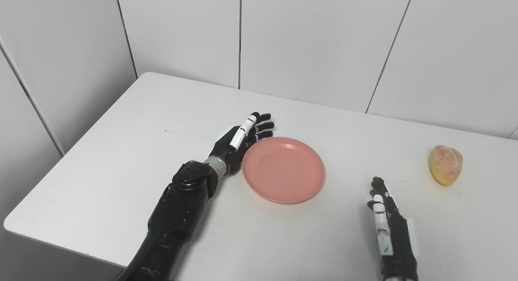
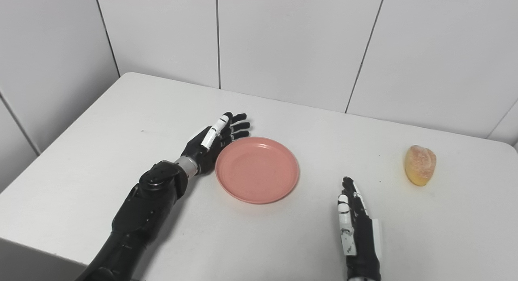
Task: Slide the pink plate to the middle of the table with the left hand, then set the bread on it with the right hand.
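The pink plate (image 1: 283, 170) lies flat on the white table (image 1: 121, 151), empty. The left hand (image 1: 243, 139) stands on edge just left of the plate, fingers straight and spread slightly, palm against the plate's rim, grasping nothing. The right hand (image 1: 384, 220) rests near the table's front edge, right of the plate and apart from it, fingers extended, empty. The bread (image 1: 445, 165) lies well right of the plate, beyond the right hand.
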### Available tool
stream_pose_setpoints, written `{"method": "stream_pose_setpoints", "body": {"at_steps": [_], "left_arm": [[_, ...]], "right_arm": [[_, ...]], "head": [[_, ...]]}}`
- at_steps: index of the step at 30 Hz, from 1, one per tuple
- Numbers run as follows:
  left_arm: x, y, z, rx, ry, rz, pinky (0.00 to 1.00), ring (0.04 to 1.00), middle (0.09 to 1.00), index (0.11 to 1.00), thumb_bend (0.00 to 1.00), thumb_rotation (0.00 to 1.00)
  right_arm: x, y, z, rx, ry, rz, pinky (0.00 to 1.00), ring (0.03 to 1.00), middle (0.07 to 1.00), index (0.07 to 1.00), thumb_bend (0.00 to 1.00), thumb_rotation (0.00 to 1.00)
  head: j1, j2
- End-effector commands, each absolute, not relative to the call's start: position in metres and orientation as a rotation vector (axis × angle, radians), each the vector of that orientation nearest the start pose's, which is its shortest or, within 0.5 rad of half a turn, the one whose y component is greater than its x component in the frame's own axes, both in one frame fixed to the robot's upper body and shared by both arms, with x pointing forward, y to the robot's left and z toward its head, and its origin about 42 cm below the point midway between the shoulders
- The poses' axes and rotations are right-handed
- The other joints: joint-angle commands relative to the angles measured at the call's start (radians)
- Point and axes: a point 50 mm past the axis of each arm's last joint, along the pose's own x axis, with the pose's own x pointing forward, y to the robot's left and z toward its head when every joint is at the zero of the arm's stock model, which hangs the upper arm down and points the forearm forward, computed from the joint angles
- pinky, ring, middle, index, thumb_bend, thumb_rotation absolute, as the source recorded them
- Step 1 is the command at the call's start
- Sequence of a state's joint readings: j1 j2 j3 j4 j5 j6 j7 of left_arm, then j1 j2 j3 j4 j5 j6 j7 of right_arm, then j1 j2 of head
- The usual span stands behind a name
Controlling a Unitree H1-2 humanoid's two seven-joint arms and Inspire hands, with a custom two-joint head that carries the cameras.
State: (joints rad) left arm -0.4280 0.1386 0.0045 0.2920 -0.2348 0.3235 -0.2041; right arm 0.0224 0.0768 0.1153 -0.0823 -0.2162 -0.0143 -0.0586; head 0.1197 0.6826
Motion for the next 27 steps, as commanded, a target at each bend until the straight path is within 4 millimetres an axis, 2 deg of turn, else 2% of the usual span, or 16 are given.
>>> {"method": "stream_pose_setpoints", "body": {"at_steps": [1, 17, 24, 27], "left_arm": [[0.413, 0.203, 0.143, -0.094, 0.230, -0.326, 0.88, 0.887, 0.883, 0.867, 0.31, 1.00], [0.380, 0.177, 0.141, -0.107, 0.217, -0.359, 0.89, 0.894, 0.887, 0.873, 0.32, 1.00], [0.379, 0.181, 0.133, -0.093, 0.225, -0.351, 0.89, 0.892, 0.891, 0.877, 0.32, 1.00], [0.378, 0.183, 0.131, -0.099, 0.232, -0.345, 0.89, 0.888, 0.886, 0.872, 0.32, 1.00]], "right_arm": [[0.283, -0.150, 0.130, -0.117, -0.158, 0.033, 0.87, 0.912, 0.915, 0.894, 0.19, 1.00], [0.286, -0.146, 0.129, -0.114, -0.182, 0.016, 0.84, 0.899, 0.907, 0.883, 0.20, 1.00], [0.286, -0.146, 0.132, -0.115, -0.187, 0.018, 0.86, 0.909, 0.914, 0.892, 0.21, 1.00], [0.287, -0.148, 0.134, -0.119, -0.205, 0.018, 0.87, 0.919, 0.925, 0.902, 0.23, 1.00]], "head": [[-0.007, 0.004], [-0.086, 0.037], [-0.143, 0.042], [-0.191, 0.046]]}}
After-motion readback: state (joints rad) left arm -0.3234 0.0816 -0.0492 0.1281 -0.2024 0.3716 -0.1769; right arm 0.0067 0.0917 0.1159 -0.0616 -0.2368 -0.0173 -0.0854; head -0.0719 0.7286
